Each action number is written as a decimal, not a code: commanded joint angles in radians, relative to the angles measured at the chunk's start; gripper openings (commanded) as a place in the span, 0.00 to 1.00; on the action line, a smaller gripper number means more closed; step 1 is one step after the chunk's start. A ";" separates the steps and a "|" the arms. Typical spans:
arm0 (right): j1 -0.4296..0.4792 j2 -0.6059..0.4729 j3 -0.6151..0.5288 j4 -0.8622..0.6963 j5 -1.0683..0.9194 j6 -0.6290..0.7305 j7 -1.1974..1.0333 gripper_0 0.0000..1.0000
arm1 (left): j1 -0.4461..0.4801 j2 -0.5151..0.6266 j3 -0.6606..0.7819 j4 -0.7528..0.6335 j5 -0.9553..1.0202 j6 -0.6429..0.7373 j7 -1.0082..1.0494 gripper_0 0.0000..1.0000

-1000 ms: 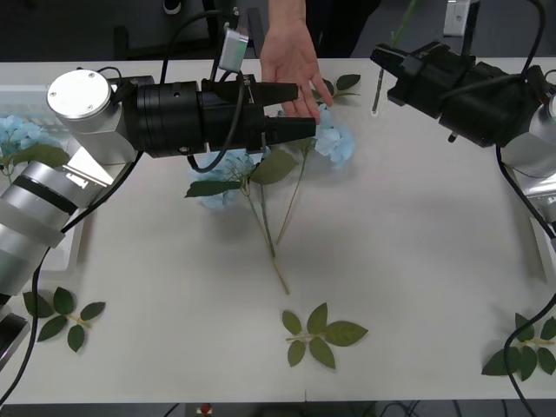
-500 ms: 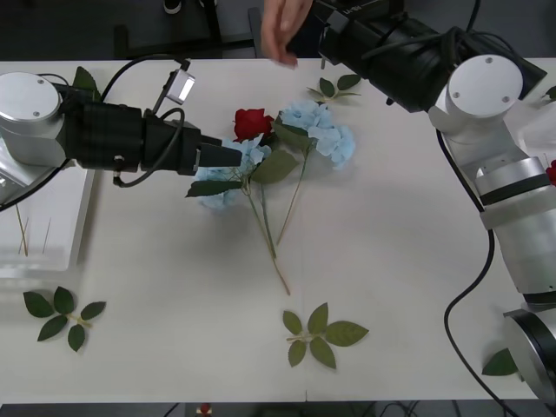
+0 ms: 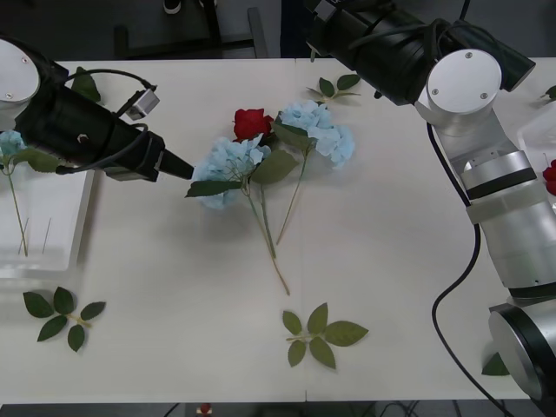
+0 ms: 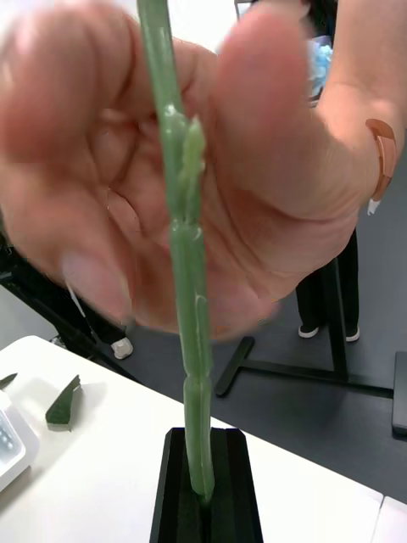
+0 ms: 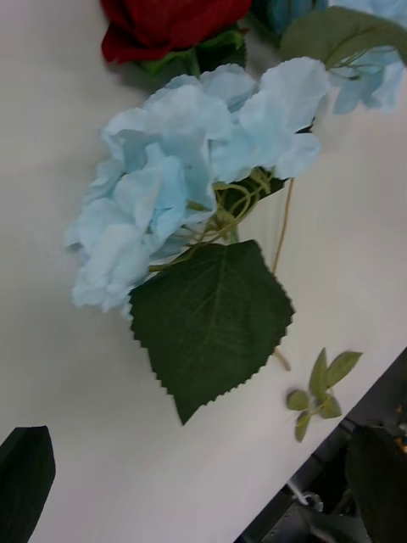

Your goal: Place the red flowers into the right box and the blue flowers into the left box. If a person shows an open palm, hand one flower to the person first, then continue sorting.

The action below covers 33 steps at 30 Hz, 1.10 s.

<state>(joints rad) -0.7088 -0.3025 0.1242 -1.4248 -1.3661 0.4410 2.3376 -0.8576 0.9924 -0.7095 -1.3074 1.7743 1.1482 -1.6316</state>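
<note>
My right gripper [image 4: 201, 488] is shut on a thick green flower stem [image 4: 188, 280]; its bloom is out of view. A person's hand [image 4: 254, 170] is open behind that stem above my black fingers. On the table lie a red flower [image 3: 252, 122] and two blue flowers [image 3: 228, 163] [image 3: 319, 131], their stems crossing. My left gripper [image 3: 180, 168] is open, just left of the nearer blue flower [image 5: 186, 178] and not touching it. The left box [image 3: 54, 252] holds a blue flower [image 3: 10, 143]. The right box [image 3: 540, 130] shows a red flower [image 3: 550, 177] at the edge.
Loose leaf sprigs lie at the front middle [image 3: 320, 335], front left [image 3: 61, 313] and back [image 3: 335, 85]. My right arm [image 3: 391, 43] reaches across the table's back edge. Bare table lies in front of the flowers.
The person's hand left the space over the table and is now open behind the stem in my right gripper. My left arm drew back to the left, uncovering the red flower. My right arm swung leftward along the back.
</note>
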 commanded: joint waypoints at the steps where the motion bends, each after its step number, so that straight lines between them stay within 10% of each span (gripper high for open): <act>1: -0.029 0.003 -0.008 -0.034 -0.001 -0.004 -0.032 0.00 | -0.047 0.008 0.012 -0.026 -0.093 0.062 0.251 1.00; 9: -0.028 0.003 -0.008 -0.034 -0.004 -0.005 -0.035 0.00 | -0.067 -0.034 0.030 -0.056 -0.231 0.188 0.635 1.00; 21: -0.028 0.003 -0.008 -0.034 -0.013 -0.002 -0.037 0.99 | -0.067 -0.184 0.124 -0.288 -0.585 0.409 1.294 1.00; 33: 0.068 -0.121 -0.006 -0.118 -0.136 0.185 -0.043 1.00 | -0.066 -0.299 0.077 -0.414 -0.858 0.544 1.579 1.00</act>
<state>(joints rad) -0.6811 -0.3541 0.1243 -1.4557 -1.4589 0.5887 2.3324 -0.8915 0.7127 -0.5872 -1.6800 0.9607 1.6873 -0.1263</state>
